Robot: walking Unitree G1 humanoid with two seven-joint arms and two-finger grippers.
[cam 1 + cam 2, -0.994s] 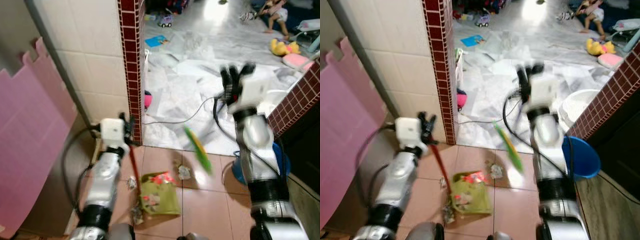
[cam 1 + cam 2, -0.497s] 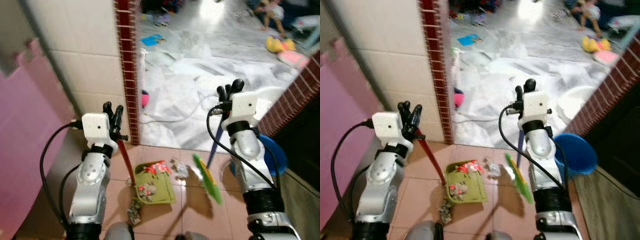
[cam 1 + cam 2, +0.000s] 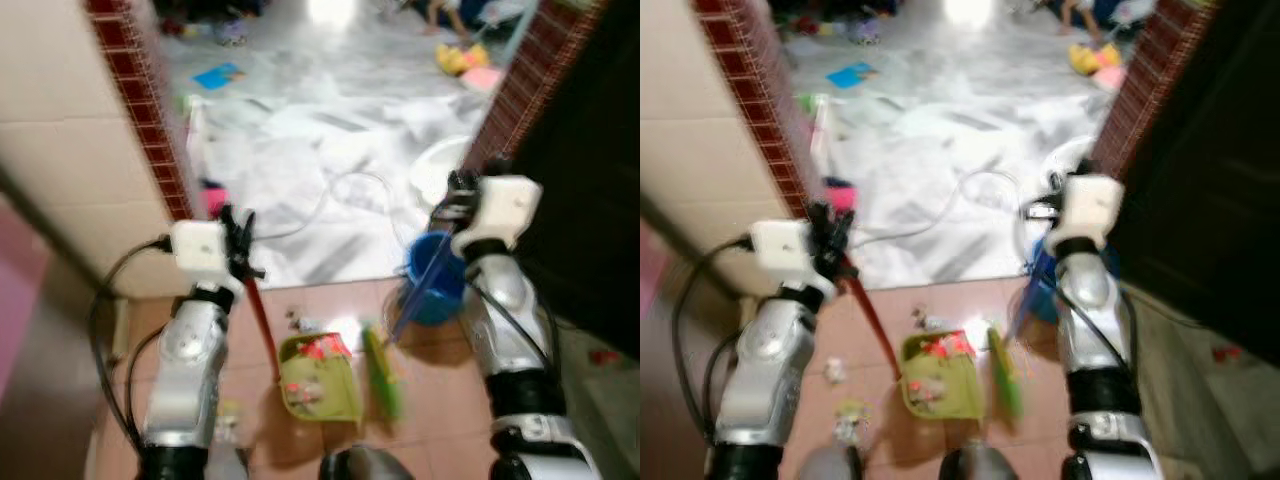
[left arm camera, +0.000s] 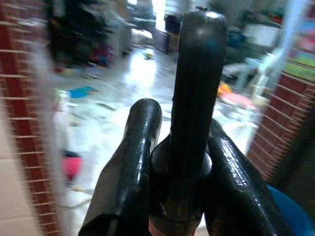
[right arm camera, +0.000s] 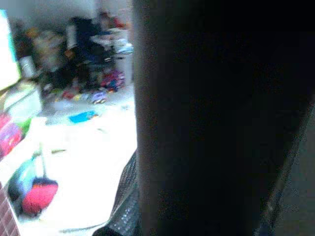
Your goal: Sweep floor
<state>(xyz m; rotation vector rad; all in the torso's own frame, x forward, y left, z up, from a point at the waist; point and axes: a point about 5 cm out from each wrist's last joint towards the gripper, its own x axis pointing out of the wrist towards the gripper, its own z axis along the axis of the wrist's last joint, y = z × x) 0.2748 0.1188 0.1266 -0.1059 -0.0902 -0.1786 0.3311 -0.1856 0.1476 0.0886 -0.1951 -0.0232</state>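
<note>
Through the left eye, you are holding the red-handled dustpan [image 3: 318, 390] with the left gripper [image 3: 238, 240], its fingers pinching the handle near the top. The green pan is resting on the terracotta floor tiles [image 3: 440, 390], already carrying bright scraps. Your right gripper [image 3: 462, 195] is gripping the blue handle of the broom [image 3: 380, 370], whose green head is now lying just beside the pan's right edge. Half a second ago that head was blurred and swinging well to the right of the pan; it is now tucked in close, so the stroke looks to have ended at the pan's lip. A few crumbs are lying on the tiles above the pan, so I judge the sweeping unfinished. The whole picture has also shifted, bringing the blue bucket [image 3: 440, 285] nearer the middle: that is your head turning, not things moving.

Through the right eye, you are seeing the same layout: dustpan [image 3: 938, 385] low on the tiles, broom head touching or nearly touching its right side, and stray litter [image 3: 845, 420] lying to the left of the pan.

Through the left wrist, the two black fingers [image 4: 133, 162] are clamping the dark handle end between them.

Through the right wrist, a dark shaft is blocking most of the frame; I cannot tell the finger spacing here.
</note>
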